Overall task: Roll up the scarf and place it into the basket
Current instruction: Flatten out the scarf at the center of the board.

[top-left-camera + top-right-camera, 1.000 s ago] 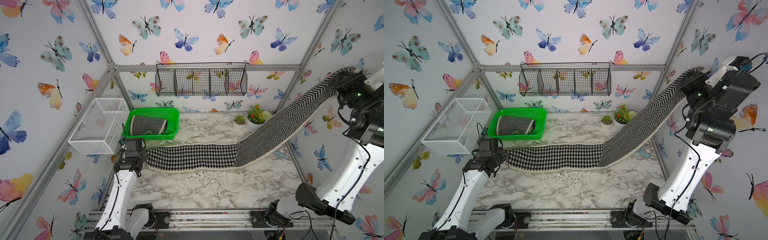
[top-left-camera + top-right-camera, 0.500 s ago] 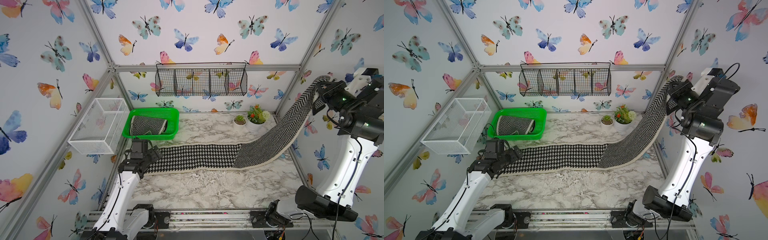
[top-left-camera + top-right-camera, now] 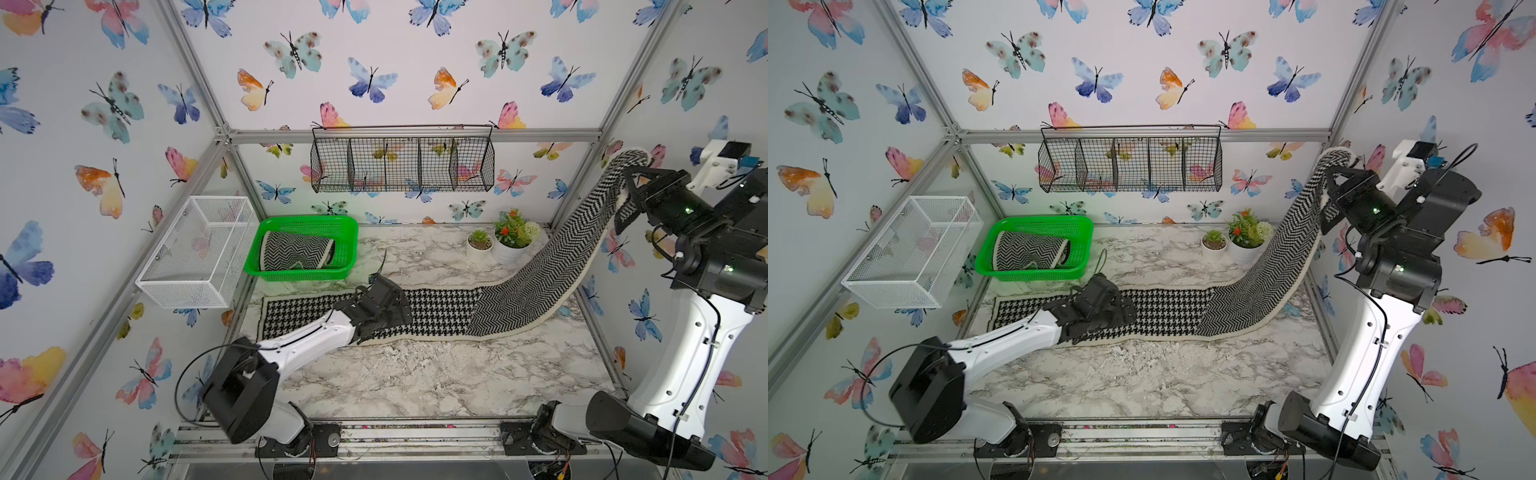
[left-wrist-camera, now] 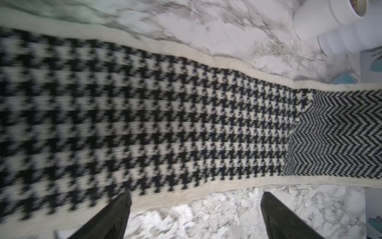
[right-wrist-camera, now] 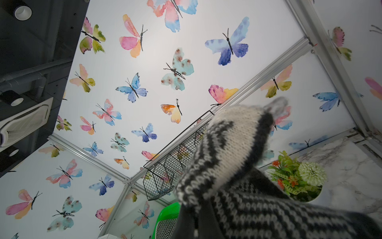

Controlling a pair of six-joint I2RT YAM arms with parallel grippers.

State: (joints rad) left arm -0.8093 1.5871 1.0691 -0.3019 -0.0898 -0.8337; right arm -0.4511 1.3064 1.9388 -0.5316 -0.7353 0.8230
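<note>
two scarves are showing here. one long scarf (image 3: 436, 309) is lying on the table (image 3: 415, 374), and one rolled scarf (image 3: 297, 255) is already sitting inside the single green basket (image 3: 307, 220). the basket is standing at the far left of the table. one white mesh box (image 3: 195, 249) is hanging just beside it on the left wall, and one black wire rack (image 3: 401, 164) is hanging on the back wall. two plant pots (image 3: 479, 245) are standing at the far right. two arms are working.

the table top is looking like grey-white marble. an aluminium frame and walls with painted butterflies are closing the space.

the long scarf is running with its long axis from left to right. its houndstooth half is lying flat, starting in front of the basket. its zigzag half is climbing up toward the right wall.

the right gripper (image 3: 625, 189) is clenching the high end of this scarf. the left gripper (image 4: 196, 194) is standing released, jaws wide, over the near edge of the houndstooth half and grasping nothing.
</note>
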